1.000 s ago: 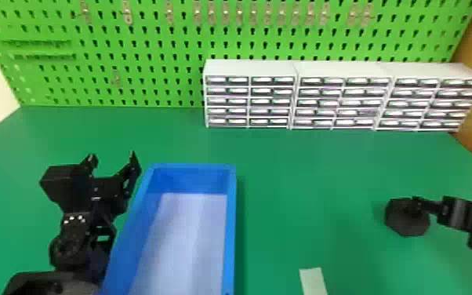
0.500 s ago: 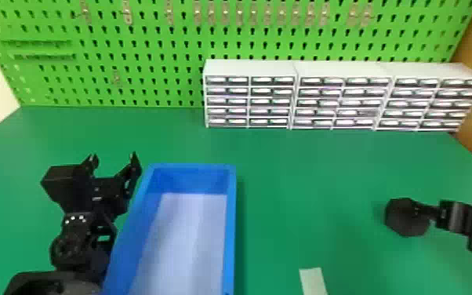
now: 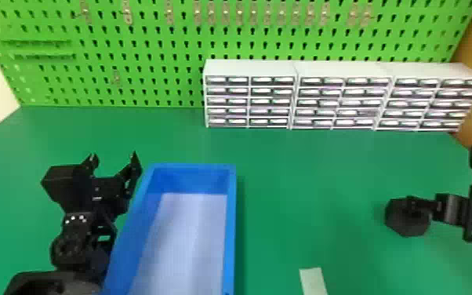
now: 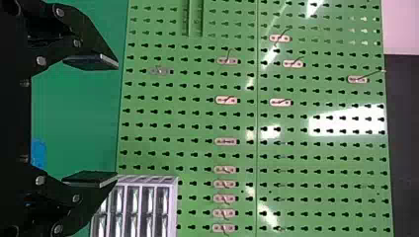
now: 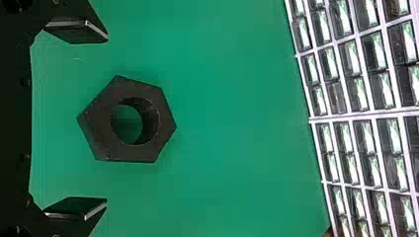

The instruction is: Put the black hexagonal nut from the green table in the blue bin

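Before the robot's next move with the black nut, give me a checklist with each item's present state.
1. Right tool open: ok, its fingers are wide apart.
2. Black hexagonal nut on the green table, hole facing up: ok.
3. Nut lined up with the gap between the fingers: ok.
4. Fingers low enough to close on it: cannot tell.
5. Nut gripped, ready to lift: not ok, neither finger touches it.
6. Left tool not touching the blue bin: cannot tell, it sits right beside the wall.
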Tool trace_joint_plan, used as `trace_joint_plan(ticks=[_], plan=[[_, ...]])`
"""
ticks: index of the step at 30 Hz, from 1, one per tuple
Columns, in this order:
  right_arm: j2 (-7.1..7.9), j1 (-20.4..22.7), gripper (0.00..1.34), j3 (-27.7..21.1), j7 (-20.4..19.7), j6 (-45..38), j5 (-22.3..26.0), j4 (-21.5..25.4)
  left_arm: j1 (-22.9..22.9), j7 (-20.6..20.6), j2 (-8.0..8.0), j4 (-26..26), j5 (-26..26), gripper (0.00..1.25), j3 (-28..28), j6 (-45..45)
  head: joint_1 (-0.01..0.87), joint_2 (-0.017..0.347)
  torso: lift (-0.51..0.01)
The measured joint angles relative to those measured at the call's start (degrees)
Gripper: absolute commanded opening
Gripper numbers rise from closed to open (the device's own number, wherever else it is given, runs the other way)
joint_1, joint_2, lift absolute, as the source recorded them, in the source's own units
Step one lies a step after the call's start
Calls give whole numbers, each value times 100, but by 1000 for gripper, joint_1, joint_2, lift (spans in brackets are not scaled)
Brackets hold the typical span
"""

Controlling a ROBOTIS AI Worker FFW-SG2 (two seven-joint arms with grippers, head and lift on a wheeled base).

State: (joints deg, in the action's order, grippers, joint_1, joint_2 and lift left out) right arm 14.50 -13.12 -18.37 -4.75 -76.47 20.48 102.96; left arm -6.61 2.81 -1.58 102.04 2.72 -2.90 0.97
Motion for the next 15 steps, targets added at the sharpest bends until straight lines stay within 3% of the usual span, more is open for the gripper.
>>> trace_joint_plan(ticks=[15], plan=[[453,-840,1207,306,0,-231,-6,-888,2,0,0,0,-5,796,-1,0,657,57,-95]])
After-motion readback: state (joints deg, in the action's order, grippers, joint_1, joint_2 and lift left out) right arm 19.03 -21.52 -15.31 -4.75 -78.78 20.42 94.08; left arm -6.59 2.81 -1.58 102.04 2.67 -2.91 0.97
